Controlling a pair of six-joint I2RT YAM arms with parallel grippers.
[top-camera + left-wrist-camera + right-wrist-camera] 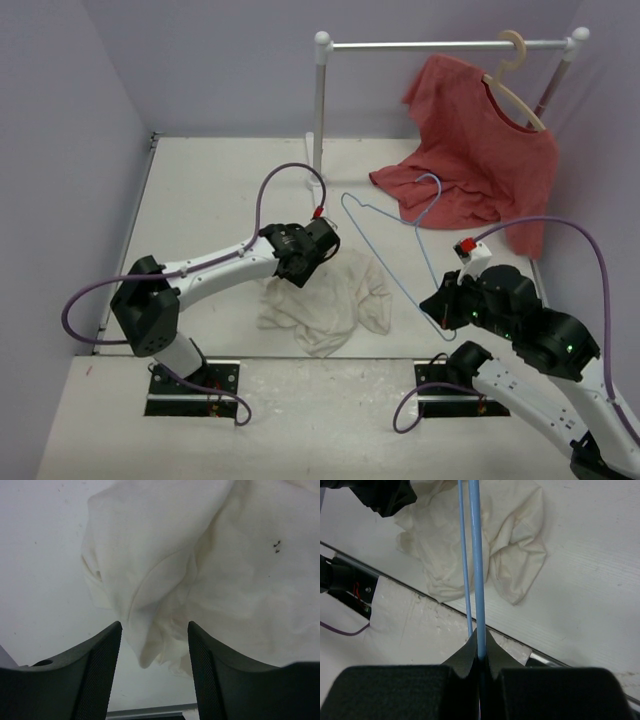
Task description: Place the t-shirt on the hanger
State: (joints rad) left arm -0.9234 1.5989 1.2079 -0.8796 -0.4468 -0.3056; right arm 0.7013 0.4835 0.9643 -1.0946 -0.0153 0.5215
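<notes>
The cream-white t-shirt (330, 300) lies crumpled on the table between the arms; it also shows in the left wrist view (210, 555) and in the right wrist view (485, 555). My left gripper (318, 262) is open just above the shirt's upper left edge, and a fold lies below its fingers (154, 630). The light-blue wire hanger (383, 253) slants from mid-table toward my right arm, its hook near the red shirt. My right gripper (437, 305) is shut on the hanger's near corner (480, 640), with the wire (475, 555) running out over the shirt.
A white clothes rail (320, 110) stands at the back. A larger red t-shirt (470, 150) hangs from it on a beige hanger (515, 85) and drapes onto the table at back right. Lilac walls close the left, back and right sides.
</notes>
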